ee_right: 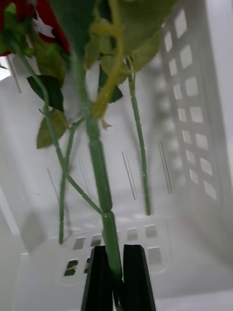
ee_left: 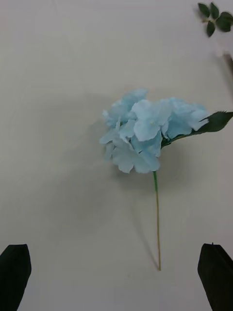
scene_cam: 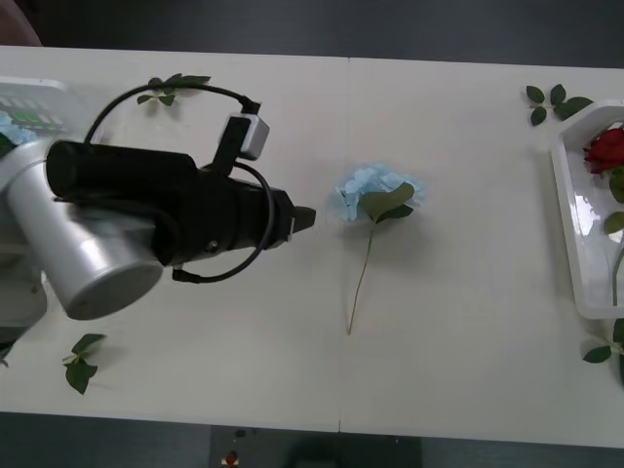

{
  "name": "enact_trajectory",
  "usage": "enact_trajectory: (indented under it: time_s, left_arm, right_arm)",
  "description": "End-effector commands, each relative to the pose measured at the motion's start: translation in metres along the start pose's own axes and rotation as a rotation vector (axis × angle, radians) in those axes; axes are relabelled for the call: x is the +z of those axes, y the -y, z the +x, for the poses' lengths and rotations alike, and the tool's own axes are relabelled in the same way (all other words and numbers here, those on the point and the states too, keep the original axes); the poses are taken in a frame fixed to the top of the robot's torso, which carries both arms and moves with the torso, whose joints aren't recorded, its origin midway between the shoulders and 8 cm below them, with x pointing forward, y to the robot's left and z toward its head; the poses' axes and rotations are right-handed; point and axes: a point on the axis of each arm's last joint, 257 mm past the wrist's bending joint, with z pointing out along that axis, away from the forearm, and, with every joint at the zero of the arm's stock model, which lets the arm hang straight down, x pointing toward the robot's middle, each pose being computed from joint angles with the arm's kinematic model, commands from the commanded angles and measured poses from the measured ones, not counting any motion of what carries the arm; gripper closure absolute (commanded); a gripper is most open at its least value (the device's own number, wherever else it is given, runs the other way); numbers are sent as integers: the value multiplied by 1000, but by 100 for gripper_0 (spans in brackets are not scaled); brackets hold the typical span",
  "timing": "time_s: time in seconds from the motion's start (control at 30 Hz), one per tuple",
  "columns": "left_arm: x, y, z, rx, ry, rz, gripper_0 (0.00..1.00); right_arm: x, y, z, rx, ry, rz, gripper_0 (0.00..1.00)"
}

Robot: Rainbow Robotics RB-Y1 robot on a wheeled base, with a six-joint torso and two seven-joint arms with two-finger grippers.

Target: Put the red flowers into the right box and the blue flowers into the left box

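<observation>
1. Blue flower (scene_cam: pixel 378 192): one pale blue hydrangea lying flat on the white table (scene_cam: pixel 458 292), near its middle, head toward the far edge, thin stem running toward the near edge, one green leaf over the head.
2. Left gripper (ee_left: pixel 116 277): black fingers spread wide at either side of the stem's end, holding nothing, poised above the blue flower; in the front view the arm reaches in from the left, its tip just short of the bloom.
3. Red flowers (ee_right: pixel 99 160): green stems and leaves with red petals at the top, inside the right box (ee_right: pixel 194 112), a white tray with slotted walls.
4. Right gripper (ee_right: pixel 118 279): black fingers closed on a thick green stem of the red flowers.
5. Right box, front view (scene_cam: pixel 575 224): at the table's right edge, one red head (scene_cam: pixel 606 148) inside.
6. Left box (scene_cam: pixel 29 102): at the far left, partly behind the left arm.
7. Loose leaf sprigs (scene_cam: pixel 554 102): scattered near the table's corners.
</observation>
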Motion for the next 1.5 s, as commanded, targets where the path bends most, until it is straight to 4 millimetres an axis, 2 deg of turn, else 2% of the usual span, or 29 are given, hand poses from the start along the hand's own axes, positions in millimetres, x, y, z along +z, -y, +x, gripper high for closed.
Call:
enact_trajectory:
  time_s: [0.03, 0.1, 0.13, 0.17, 0.2, 0.4, 0.63, 0.87, 1.17, 1.33, 1.5]
  left_arm:
    - [30, 18, -5, 10, 39, 10, 0]
    - [48, 19, 4, 14, 41, 3, 0]
    - [54, 19, 5, 16, 48, 4, 0]
    - [63, 21, 9, 18, 52, 8, 0]
    - [69, 22, 11, 20, 53, 7, 0]
    - [100, 32, 22, 32, 31, 14, 0]
    - [129, 58, 25, 44, -9, 19, 0]
    - [155, 66, 25, 17, 7, 9, 0]
    - [178, 76, 33, 62, 8, 38, 0]
    - [180, 84, 33, 79, 8, 56, 0]
    - [181, 90, 44, 94, -10, 61, 0]
  right_arm:
    - [-14, -3, -19, -11, 38, 15, 48]
    - [-13, -7, -20, -14, 41, 4, 19]
    - [-14, -9, -22, -16, 45, -4, 8]
    - [-14, -13, -22, -19, 46, -13, 1]
    - [-15, -17, -23, -26, 48, -24, 0]
    - [-31, -55, -30, -112, 41, -77, 0]
    - [-50, -133, -24, -135, -25, -254, 0]
    - [-58, -190, -19, -160, -42, -330, 0]
    - [-59, -240, -12, -207, -13, -420, 0]
    - [-62, -254, -6, -224, -10, -456, 0]
    - [-69, -274, 5, -260, -29, -505, 0]
